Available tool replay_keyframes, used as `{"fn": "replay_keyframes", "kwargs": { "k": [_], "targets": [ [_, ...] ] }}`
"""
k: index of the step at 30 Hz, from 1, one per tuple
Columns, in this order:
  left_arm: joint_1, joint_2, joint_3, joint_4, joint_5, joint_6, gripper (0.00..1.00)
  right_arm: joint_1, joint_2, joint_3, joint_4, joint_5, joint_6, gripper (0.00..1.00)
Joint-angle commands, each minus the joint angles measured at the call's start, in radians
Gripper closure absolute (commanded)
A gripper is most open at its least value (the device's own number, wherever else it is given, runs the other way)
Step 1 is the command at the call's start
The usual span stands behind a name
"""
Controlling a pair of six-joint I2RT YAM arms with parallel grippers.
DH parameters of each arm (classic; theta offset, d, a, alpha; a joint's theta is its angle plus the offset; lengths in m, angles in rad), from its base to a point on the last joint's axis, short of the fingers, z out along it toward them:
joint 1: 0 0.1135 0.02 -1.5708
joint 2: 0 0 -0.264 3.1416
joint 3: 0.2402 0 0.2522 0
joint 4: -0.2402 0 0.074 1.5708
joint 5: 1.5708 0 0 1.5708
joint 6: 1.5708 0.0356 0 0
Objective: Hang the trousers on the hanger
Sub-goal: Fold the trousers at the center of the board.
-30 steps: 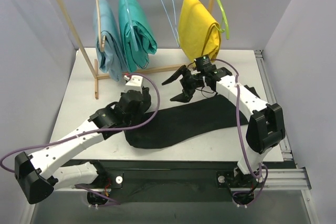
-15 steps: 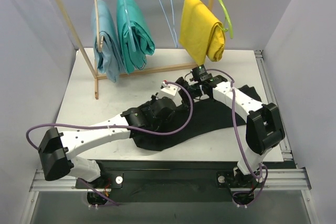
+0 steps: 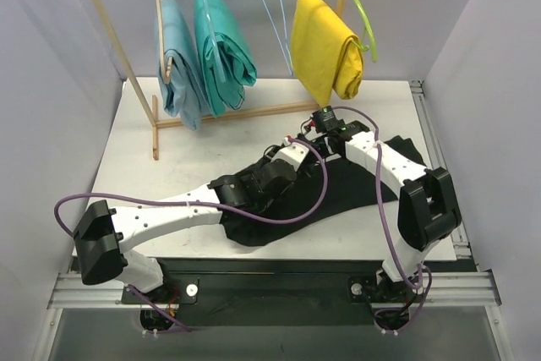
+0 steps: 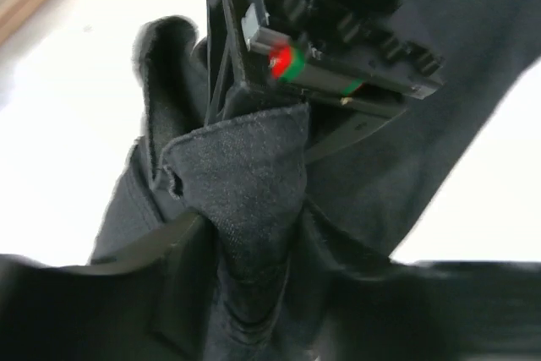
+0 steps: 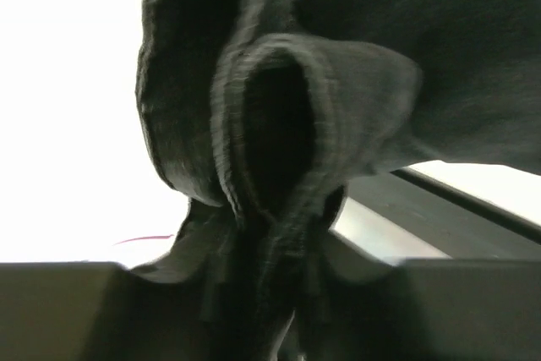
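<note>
The black trousers (image 3: 338, 188) lie across the table's near middle, with one edge lifted where the two grippers meet. My right gripper (image 3: 319, 134) is shut on a bunched fold of the trousers (image 5: 338, 82), the cloth pinched at my right gripper (image 5: 283, 293). My left gripper (image 3: 297, 148) sits right beside it. In the left wrist view the fold of the trousers (image 4: 245, 175) still runs down between the parted jaws of my left gripper (image 4: 254, 293). The light-blue wire hanger (image 3: 275, 14) hangs bare on the rail at the back.
A wooden rack (image 3: 110, 31) stands at the back of the table. It carries a pale blue garment (image 3: 177, 65), a teal garment (image 3: 221, 48) and a yellow garment (image 3: 325, 48) on a lime-green hanger (image 3: 359, 14). Purple cables loop from both arms.
My left arm swept right across the trousers to meet the right gripper. The right gripper came down and closed on the fabric. The left jaws widened.
</note>
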Motion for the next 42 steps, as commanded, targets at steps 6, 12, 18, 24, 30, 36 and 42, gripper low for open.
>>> {"fn": "replay_keyframes", "kwargs": {
  "k": [6, 12, 18, 24, 30, 36, 42],
  "targets": [
    [0.01, -0.077, 0.05, 0.143, 0.089, -0.085, 0.16, -0.143, -0.226, -0.155, -0.165, -0.013, -0.248, 1.0],
    [0.126, -0.144, -0.056, 0.106, 0.166, -0.238, 0.13, -0.233, -0.326, -0.127, -0.294, -0.045, -0.482, 1.0],
    [0.289, -0.192, -0.152, 0.085, 0.277, -0.314, 0.12, -0.264, -0.337, 0.043, -0.576, 0.044, -0.83, 1.0],
    [0.365, -0.193, -0.197, 0.031, 0.353, -0.321, 0.12, -0.359, -0.374, 0.132, -0.656, 0.254, -1.055, 1.0],
    [0.391, -0.144, -0.241, 0.052, 0.427, -0.303, 0.12, -0.428, -0.337, 0.18, -0.613, 0.477, -1.075, 1.0],
    [0.408, -0.042, -0.238, 0.134, 0.562, -0.275, 0.12, -0.467, -0.271, 0.206, -0.541, 0.544, -1.058, 1.0],
    [0.41, 0.061, -0.212, 0.252, 0.678, -0.271, 0.14, -0.471, -0.257, 0.226, -0.471, 0.59, -1.076, 1.0]
  ]
}}
